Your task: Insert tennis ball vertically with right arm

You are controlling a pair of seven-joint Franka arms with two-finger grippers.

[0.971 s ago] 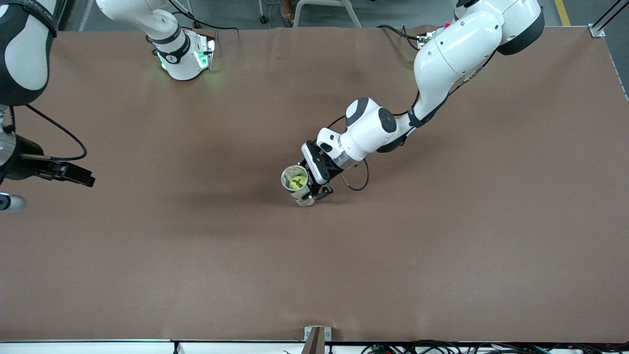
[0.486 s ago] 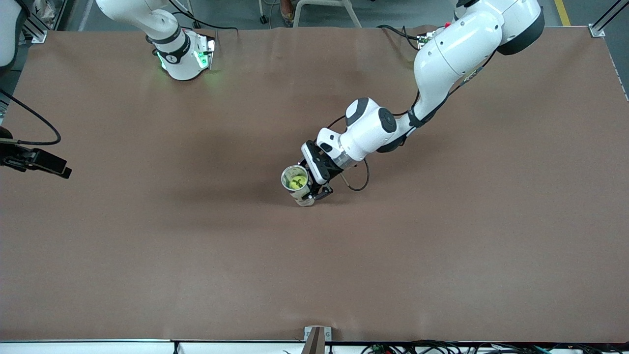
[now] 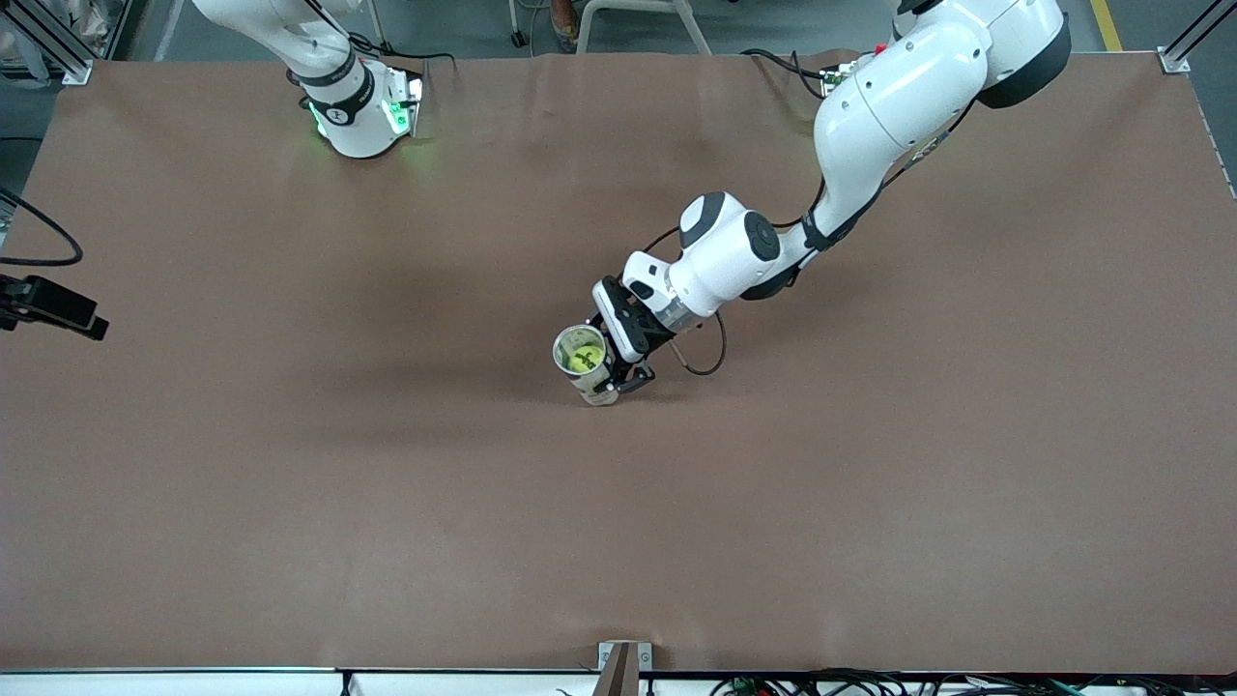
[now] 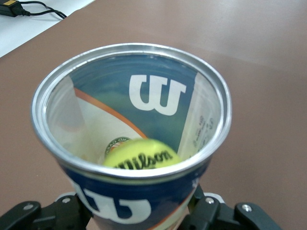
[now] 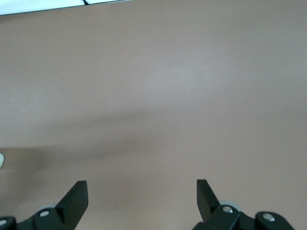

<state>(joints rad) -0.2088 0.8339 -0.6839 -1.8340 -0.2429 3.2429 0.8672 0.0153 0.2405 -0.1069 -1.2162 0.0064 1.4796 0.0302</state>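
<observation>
A clear tennis-ball can (image 3: 563, 340) with a blue Wilson label stands upright, mouth up, near the table's middle. My left gripper (image 3: 611, 383) is shut on its lower body. A yellow tennis ball (image 3: 582, 361) lies inside at the bottom. From the left wrist view I look down into the can (image 4: 158, 91) at the ball (image 4: 141, 157), with the left gripper (image 4: 139, 218) clamped on both sides of the can. My right gripper (image 3: 58, 309) hangs open over the table's edge at the right arm's end. It holds nothing, and the right wrist view shows the right gripper (image 5: 142, 196) over bare table.
A brown cover (image 3: 870, 483) spans the whole table. The right arm's base (image 3: 362, 116) glows green at the back edge. Cables (image 3: 783, 63) lie near the left arm's base. A small metal bracket (image 3: 623, 657) sits at the front edge.
The right arm has drawn back toward its own end of the table, and only its gripper still shows at the edge. The left arm and the can have not moved.
</observation>
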